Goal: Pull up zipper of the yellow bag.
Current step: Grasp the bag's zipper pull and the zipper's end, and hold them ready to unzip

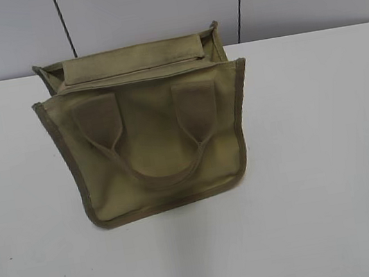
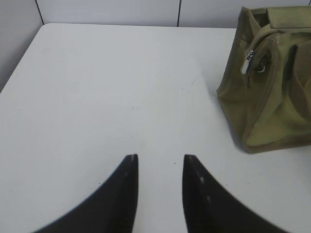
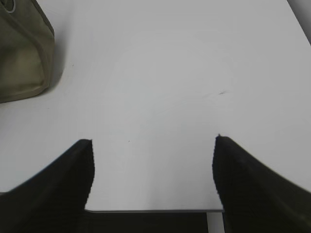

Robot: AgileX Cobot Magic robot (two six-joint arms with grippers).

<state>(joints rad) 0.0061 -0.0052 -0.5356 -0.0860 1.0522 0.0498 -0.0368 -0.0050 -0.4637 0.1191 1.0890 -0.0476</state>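
The yellow bag [image 1: 150, 140] stands on the white table, its khaki front with two strap patches and a looped handle facing the exterior camera. It shows at the right of the left wrist view [image 2: 272, 97], where the zipper's silvery metal pull [image 2: 248, 61] hangs at the bag's near end. A corner of the bag shows at the top left of the right wrist view [image 3: 22, 53]. My left gripper [image 2: 160, 158] is open and empty over bare table, left of the bag. My right gripper [image 3: 154, 141] is wide open and empty near the table's front edge. Neither gripper shows in the exterior view.
The white table [image 1: 328, 158] spreads around the bag. A grey panelled wall [image 1: 150, 10] stands behind it. The table's front edge [image 3: 155, 210] lies just under my right gripper.
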